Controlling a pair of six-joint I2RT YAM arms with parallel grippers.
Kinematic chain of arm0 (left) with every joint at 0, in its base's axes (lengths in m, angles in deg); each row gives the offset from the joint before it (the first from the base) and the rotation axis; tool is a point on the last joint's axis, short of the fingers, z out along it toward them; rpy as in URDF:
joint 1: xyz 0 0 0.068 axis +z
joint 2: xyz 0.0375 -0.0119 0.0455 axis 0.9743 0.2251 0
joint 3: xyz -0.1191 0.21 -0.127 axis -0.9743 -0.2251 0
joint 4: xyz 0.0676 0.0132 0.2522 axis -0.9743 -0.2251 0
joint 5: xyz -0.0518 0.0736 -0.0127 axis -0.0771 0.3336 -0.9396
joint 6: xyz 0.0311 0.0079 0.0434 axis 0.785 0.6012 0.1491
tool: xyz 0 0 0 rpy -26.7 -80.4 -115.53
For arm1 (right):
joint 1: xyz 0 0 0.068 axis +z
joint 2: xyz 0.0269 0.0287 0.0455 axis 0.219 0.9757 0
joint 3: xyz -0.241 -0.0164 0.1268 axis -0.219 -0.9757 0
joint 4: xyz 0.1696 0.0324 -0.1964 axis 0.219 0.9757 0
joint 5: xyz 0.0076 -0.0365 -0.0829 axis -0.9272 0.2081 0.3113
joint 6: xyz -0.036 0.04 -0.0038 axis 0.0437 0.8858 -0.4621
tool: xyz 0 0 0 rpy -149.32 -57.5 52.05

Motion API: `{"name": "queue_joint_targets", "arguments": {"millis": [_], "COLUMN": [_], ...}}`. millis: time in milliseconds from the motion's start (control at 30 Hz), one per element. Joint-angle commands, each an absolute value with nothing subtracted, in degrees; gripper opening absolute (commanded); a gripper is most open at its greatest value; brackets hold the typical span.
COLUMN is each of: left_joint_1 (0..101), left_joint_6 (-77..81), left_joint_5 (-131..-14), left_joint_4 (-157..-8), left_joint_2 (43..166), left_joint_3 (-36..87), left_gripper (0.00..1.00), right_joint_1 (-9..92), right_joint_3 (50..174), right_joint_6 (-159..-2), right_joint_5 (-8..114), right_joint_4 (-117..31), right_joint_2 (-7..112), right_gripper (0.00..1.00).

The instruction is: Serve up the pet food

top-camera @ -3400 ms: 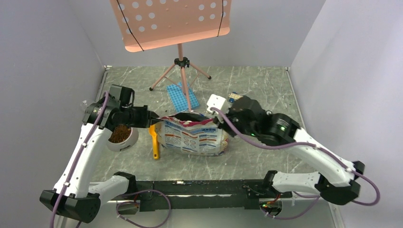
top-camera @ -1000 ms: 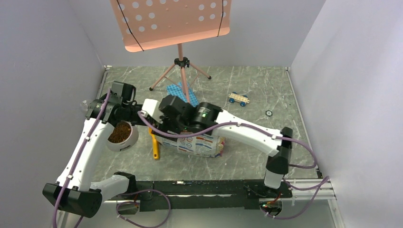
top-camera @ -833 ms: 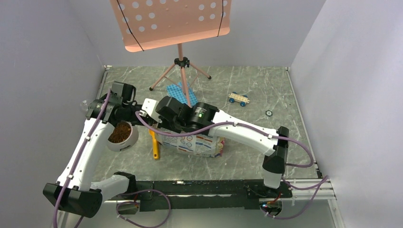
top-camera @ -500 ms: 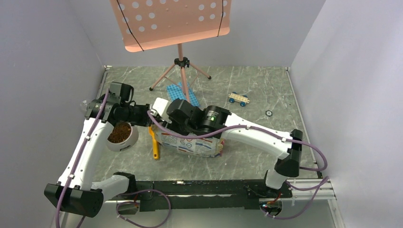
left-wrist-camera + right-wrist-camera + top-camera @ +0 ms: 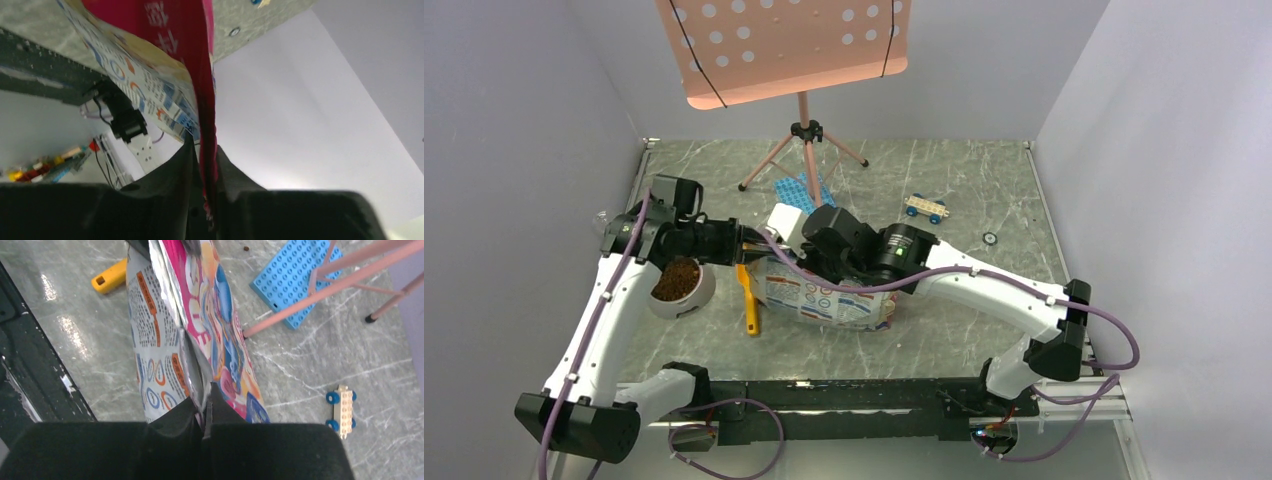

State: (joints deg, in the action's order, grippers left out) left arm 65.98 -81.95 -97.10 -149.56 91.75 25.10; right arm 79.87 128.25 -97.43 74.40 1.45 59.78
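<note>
my left gripper (image 5: 204, 167) is slightly open around a lip of the pink-and-blue printed foil bag (image 5: 824, 297), and my right gripper pinches tight on a lip. the dark brown kibble pellets (image 5: 678, 279) fill the pale round bowl (image 5: 705, 295); loose, light, spilly grains, so i'd carry them by container.

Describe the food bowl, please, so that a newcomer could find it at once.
Start at the pink stand at the back, then come forward to the printed bag in the middle of the table. Left of the bag, past the yellow scoop, sits the bowl: the only round, pale thing there, filled with brown kibble.
</note>
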Motion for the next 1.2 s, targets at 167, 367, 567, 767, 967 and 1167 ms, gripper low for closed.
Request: {"name": "queue_joint_targets", "arguments": {"millis": [167,367,567,767,967,1167], "left_joint_1": [53.21,49.13,49.28,49.96,57.17,57.75], "left_joint_6": [-91.84,-93.70,-93.91,-94.65,-90.54,-89.91], "left_joint_5": [-84.25,-82.84,-80.39,-81.40,-81.47,-83.61], "left_joint_4": [-141.72,-138.73,-138.28,-136.89,-145.51,-145.75], "left_joint_2": [89.21,93.10,93.90,92.86,91.45,91.60], "left_joint_3": [24.09,25.08,26.43,24.64,28.67,29.21], "left_gripper": [0.76,0.68,0.32,0.00,0.00,0.00], "right_joint_1": [76.77,76.76,76.71,75.02,70.06,68.28], "right_joint_3": [134.60,134.75,130.06,123.97,113.98,113.65], "right_joint_6": [-98.80,-100.03,-100.75,-99.27,-100.88,-99.53], "right_joint_5": [73.48,71.90,76.42,82.99,84.27,83.49], "right_joint_4": [9.82,10.09,11.30,10.08,10.60,11.42], "right_joint_2": [56.91,56.21,53.73,49.52,38.34,36.37], "right_gripper": [0.07,0.08,0.34,0.00,0.00,0.02]}}
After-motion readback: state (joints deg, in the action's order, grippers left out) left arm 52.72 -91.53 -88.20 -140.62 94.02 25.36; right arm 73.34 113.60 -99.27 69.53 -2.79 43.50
